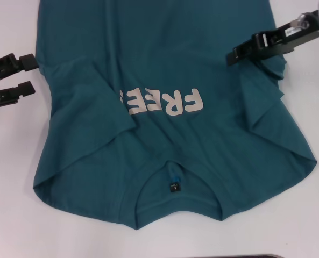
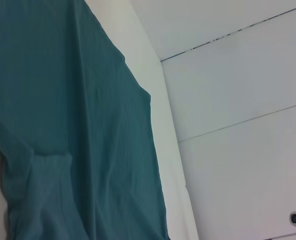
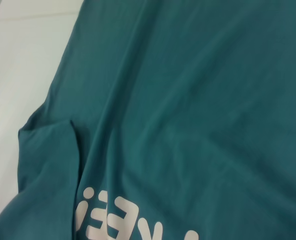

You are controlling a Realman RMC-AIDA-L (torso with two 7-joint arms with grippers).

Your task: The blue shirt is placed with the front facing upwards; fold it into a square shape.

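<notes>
Only blue shirt [image 1: 164, 70] on table [image 1: 14, 215]

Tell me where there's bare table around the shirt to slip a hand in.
Bare table lies below the left gripper, beside the blue shirt's left edge, and along the near edge under the collar. There is more to the right, past the shirt's edge; the right gripper hovers over the shirt's right side. The middle is all cloth.
</notes>
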